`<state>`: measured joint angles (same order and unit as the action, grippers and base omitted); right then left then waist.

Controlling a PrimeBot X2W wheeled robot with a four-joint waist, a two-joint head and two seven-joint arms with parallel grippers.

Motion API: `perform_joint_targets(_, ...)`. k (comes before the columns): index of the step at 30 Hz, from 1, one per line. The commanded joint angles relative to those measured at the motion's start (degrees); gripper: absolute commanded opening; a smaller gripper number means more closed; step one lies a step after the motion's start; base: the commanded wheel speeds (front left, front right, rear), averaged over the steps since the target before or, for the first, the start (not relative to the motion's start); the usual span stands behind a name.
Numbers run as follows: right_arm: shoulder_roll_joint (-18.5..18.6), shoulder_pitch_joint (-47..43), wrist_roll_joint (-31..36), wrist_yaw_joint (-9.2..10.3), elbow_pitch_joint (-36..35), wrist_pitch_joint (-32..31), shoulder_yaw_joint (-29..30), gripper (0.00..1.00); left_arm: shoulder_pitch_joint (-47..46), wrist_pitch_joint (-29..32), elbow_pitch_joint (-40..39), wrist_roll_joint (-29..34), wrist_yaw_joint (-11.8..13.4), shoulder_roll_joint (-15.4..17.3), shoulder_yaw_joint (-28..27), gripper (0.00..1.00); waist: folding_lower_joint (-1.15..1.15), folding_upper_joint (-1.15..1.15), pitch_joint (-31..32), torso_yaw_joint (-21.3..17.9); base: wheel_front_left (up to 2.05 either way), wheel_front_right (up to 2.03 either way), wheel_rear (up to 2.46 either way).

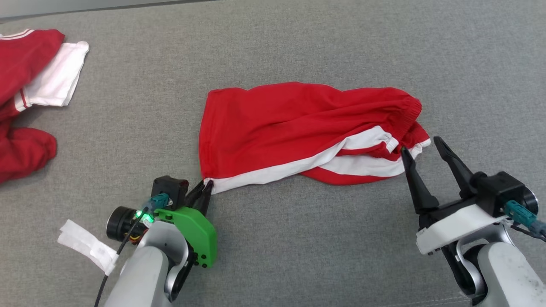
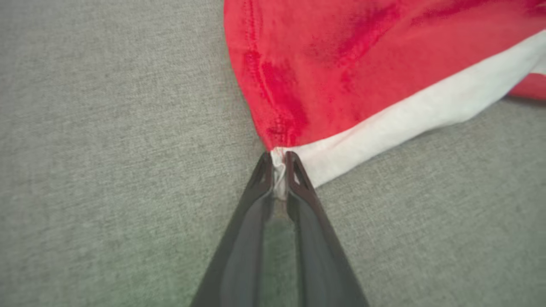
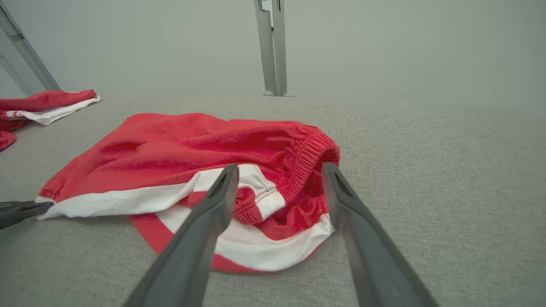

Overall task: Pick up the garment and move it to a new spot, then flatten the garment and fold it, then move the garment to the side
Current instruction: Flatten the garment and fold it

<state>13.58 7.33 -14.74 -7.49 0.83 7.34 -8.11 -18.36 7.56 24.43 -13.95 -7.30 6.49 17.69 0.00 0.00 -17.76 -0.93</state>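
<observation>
Grey padded surface (image 1: 298, 247) carries red shorts (image 1: 298, 123) stretched left-right: left gripper (image 1: 204, 192) pinches their hem corner, right gripper (image 1: 420, 145) gapes empty beside the waistband (image 1: 407, 111).

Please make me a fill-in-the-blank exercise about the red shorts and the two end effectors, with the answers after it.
The left end effector grips one ____ of the red shorts.
The right end effector stands with jaws ____ near the elastic waistband.
The stripes on the shorts are ____.
Missing words: corner; open; white.
</observation>
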Motion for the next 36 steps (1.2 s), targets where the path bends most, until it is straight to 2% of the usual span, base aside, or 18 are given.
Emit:
perform_joint_targets(1, 0.84, 1.82, -0.72, -0.01, 0.89, -0.72, -1.29, 1.0, -0.55, 0.82, 0.75, -0.51, -0.09, 0.72, 0.97, 0.0, 0.0, 0.0, -0.74, 0.28, 0.0, 0.0, 0.0)
perform_joint_targets(7, 4.05, 7.8, -2.27, -0.01, 6.76, -3.43, -6.91, 1.0, -2.83, -0.3, 0.07, -1.66, -0.18, 0.95, 3.84, 0.0, 0.0, 0.0, -2.54, 2.01, 0.0, 0.0, 0.0)
perform_joint_targets(11, 4.87, 11.09, -3.47, -0.01, 11.15, -4.43, -8.39, 1.0, -3.74, -2.03, -0.2, -2.1, -0.2, 1.04, 4.75, 0.0, 0.0, 0.0, -3.1, 3.3, 0.0, 0.0, 0.0)
perform_joint_targets(12, 5.2, 11.5, -3.54, -0.01, 12.03, -5.0, -9.06, 0.92, -3.82, -2.36, -0.21, -2.12, -0.18, 1.02, 4.92, 0.0, 0.0, 0.0, -3.16, 3.53, 0.0, 0.0, 0.0)
perform_joint_targets(13, 5.49, 12.13, -4.04, -0.01, 12.85, -5.35, -9.23, 0.49, -3.94, -2.86, -0.22, -2.19, -0.1, 1.0, 5.11, 0.0, 0.0, 0.0, -3.2, 3.77, 0.0, 0.0, 0.0)
perform_joint_targets(14, 5.75, 12.61, -4.39, 0.0, 13.46, -5.74, -9.56, 0.4, -4.08, -3.37, -0.32, -2.31, -0.09, 0.99, 5.21, 0.0, 0.0, 0.0, -3.25, 3.95, 0.0, 0.0, 0.0)
perform_joint_targets(15, 6.02, 13.12, -4.6, 0.0, 14.0, -5.97, -10.02, 0.01, -4.19, -4.15, -0.66, -2.61, -0.08, 0.94, 5.22, 0.0, 0.0, 0.0, -3.27, 4.1, 0.0, 0.0, 0.0)
perform_joint_targets(22, 7.24, 13.42, -3.26, 0.0, 11.73, -1.08, -8.22, 0.0, -4.05, -11.82, -7.27, -1.79, 1.44, 1.39, 3.74, 0.0, 0.0, 0.0, -1.93, 4.1, 0.0, 0.0, 0.0)
perform_joint_targets(28, 8.49, 12.23, -0.73, 0.0, 3.41, 2.72, -2.94, 0.0, -4.99, -16.17, -21.61, -0.49, 4.07, 2.92, 1.58, 0.0, 0.0, 0.0, 1.73, 3.37, 0.0, 0.0, 0.0)
perform_joint_targets(32, 9.39, 13.86, 1.14, 0.03, -4.86, 1.89, 1.77, 0.0, -7.42, -15.72, -32.87, 1.52, 5.2, 4.87, 0.09, 0.0, 0.0, 0.0, 4.42, 2.27, 0.0, 0.0, 0.0)
perform_joint_targets(36, 10.0, 16.23, 2.07, 0.03, -13.69, -1.7, 5.88, 0.0, -12.48, -12.73, -41.83, 3.07, 5.06, 6.41, -0.41, 0.0, 0.0, 0.0, 6.19, 1.61, 0.0, 0.0, 0.0)
